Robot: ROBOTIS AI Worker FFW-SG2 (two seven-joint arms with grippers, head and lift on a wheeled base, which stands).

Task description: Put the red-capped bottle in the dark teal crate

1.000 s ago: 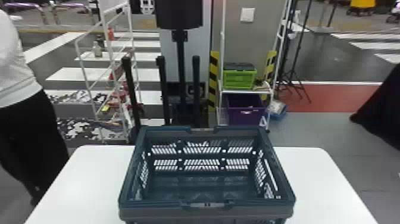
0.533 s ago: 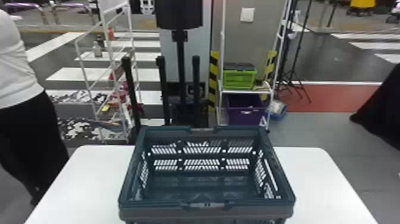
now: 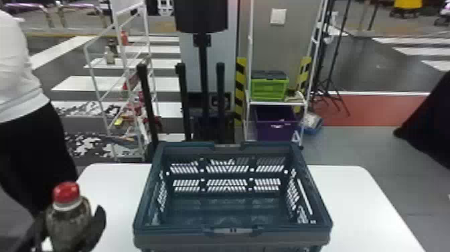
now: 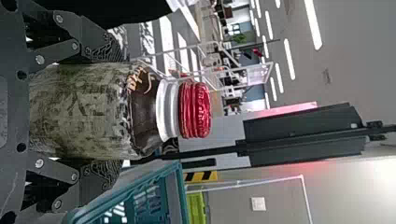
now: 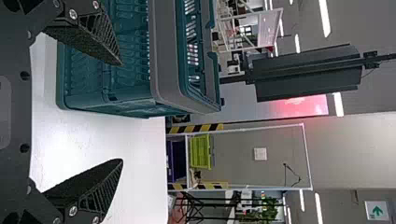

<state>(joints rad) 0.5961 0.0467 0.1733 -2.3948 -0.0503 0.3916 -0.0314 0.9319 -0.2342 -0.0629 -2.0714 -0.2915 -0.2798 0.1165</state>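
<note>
- Holding upright, in left end effector, the red-capped bottle, stout, with white collar and mottled grey-green body. Closed on both sides of it, only as far as its width allows.
- Just outside the left side of the open dark teal plastic crate with slotted walls, not over it. Needs lifting and carrying across to the right.
- Could clip the left wall or near-left corner with bottle base or fingertips, if swung over too low. Might then twist the bottle in the grip, or shove the crate along the white, round-cornered surface.
- Could lose the bottle downward through a slip on that rounded body, most likely from a jerky lift or a knock.
- Could drop it onto the rim, or back outside, by opening too early.
- Could topple it by letting go high above the crate floor, or with a tilt.
- Could snag a wall while spreading for release, if lowered close to one.
- Near the crate's right side, right end effector, spread wide and holding nothing. Could nudge the crate, if moved inward.
</note>
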